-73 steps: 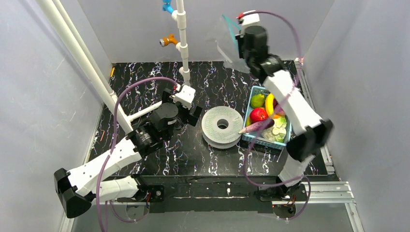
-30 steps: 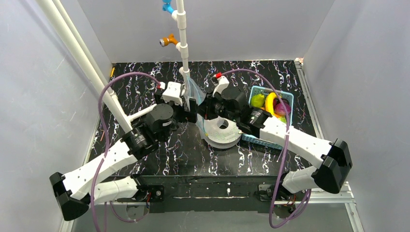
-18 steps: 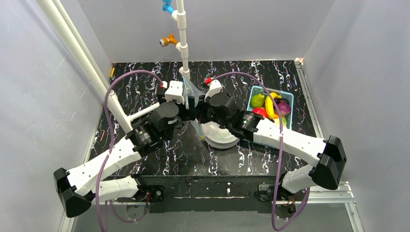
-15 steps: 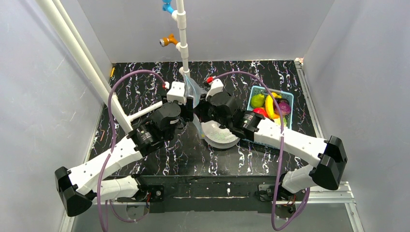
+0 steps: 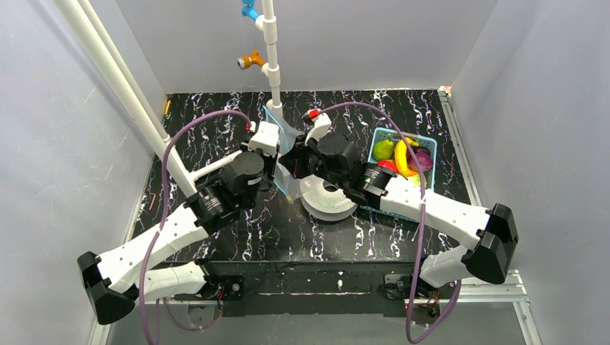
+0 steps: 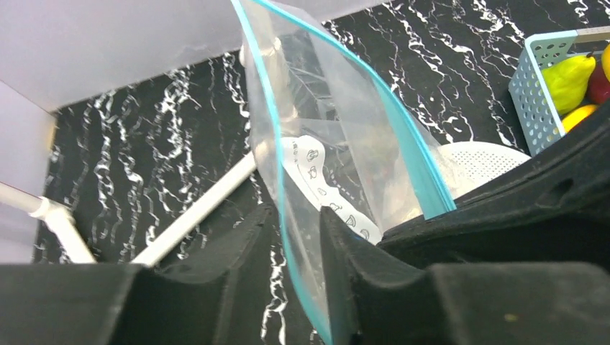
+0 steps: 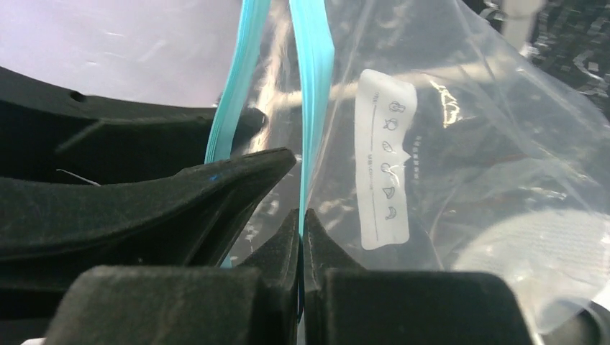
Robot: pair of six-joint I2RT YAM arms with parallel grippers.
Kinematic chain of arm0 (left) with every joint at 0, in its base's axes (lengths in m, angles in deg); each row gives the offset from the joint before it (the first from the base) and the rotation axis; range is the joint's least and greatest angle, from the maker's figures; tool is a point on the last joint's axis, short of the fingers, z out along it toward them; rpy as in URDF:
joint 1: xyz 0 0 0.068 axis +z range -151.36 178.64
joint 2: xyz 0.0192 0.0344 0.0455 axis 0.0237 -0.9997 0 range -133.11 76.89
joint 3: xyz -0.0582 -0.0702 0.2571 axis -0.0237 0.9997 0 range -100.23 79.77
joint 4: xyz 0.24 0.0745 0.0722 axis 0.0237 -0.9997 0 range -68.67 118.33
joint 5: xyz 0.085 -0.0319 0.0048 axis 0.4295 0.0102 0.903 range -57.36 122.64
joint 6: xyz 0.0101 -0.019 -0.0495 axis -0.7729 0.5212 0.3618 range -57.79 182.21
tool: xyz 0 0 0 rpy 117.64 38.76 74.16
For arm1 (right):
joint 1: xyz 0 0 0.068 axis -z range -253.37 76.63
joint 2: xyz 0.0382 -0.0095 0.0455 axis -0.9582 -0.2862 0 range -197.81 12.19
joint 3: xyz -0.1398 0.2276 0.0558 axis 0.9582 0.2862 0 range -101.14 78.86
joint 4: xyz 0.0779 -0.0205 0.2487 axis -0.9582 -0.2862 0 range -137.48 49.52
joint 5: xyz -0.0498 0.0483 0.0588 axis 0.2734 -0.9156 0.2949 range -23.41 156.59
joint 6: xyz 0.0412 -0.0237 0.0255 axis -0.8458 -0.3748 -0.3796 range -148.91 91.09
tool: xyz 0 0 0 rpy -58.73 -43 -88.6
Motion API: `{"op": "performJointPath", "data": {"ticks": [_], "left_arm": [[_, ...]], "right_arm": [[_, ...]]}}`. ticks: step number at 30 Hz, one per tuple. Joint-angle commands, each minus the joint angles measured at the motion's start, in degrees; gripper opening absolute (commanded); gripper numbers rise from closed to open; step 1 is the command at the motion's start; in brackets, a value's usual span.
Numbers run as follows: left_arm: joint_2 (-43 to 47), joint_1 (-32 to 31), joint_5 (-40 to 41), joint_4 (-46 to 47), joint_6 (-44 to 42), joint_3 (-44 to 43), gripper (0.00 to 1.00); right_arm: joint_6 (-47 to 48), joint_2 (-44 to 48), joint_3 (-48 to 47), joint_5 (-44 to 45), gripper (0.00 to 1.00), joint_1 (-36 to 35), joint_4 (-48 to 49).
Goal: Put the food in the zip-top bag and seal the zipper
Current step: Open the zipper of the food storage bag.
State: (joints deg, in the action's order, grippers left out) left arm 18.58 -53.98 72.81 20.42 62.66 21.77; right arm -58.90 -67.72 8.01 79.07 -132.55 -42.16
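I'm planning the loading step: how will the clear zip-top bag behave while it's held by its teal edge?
Probably floppy: the zip-top bag looks creased and wrinkled beyond the right gripper pinching its zipper. Likely very light, being thin see-through film. Its glossy surface may slip from a loose pinch.

Black white-veined table (image 5: 345, 237), round white perforated disc (image 5: 327, 200) at its middle, light-blue mesh basket (image 6: 536, 108) toward the right

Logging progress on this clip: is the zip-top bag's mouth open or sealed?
Open: in the right wrist view the two teal strips of the zipper stand apart. The zip-top bag looks empty; the fruit sits in the basket.
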Motion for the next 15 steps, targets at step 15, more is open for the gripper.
{"op": "performJointPath", "data": {"ticks": [15], "left_arm": [[4.1, -0.1, 2.2, 5.0, -13.1, 0.2, 0.0]], "right_arm": [[-21.7, -7.1, 3.5, -21.0, 0.01, 5.1, 18.1]]}}
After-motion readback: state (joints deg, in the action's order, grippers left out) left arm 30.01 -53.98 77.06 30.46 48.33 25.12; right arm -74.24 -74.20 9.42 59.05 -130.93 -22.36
